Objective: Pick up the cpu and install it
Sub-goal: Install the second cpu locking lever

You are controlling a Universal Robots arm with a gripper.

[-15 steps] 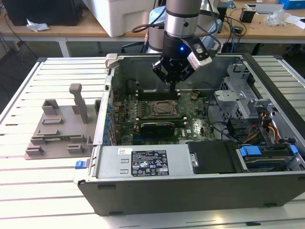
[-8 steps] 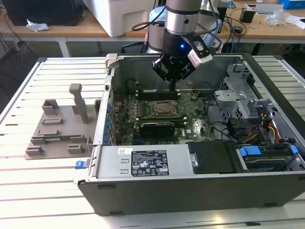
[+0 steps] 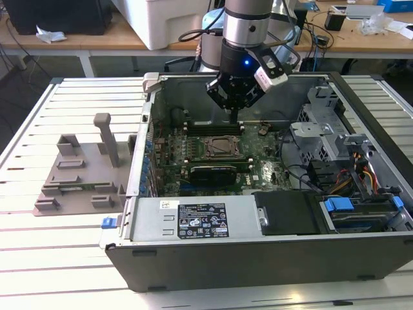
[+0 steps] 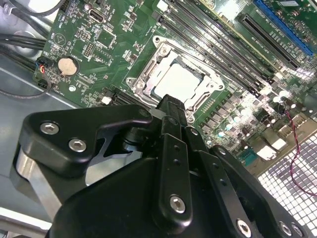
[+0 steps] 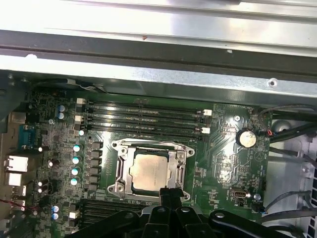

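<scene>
I have the gripper (image 3: 234, 121) hanging inside the open PC case (image 3: 258, 252), just above the board (image 3: 213, 171), near the case's far wall. The cpu (image 5: 148, 171) is already lying in the socket (image 5: 151, 168), its silvery top facing up inside the metal frame; in the second wrist view the cpu (image 4: 178, 82) sits square in that frame with the fingers (image 4: 171, 106) poised just past its near edge. In both wrist views the fingers look drawn together into one narrow black tip with no gap I can make out and nothing between them, so I read the pincer as closed and empty. I cannot tell whether that tip touches the socket frame or hovers a little above it.

The grey tray (image 3: 80, 174) rests on the bench at the exterior view's left, well apart from the case.

My judgement of the cpu: light, stiff and flat, with a smooth metal lid that would slide under a careless pinch. Its underside contacts and the socket's pins are fragile, so sideways dragging or tilting is the risk. The sensible hold is across two opposite edges of the thin rim, kept level, with gentle force.
</scene>
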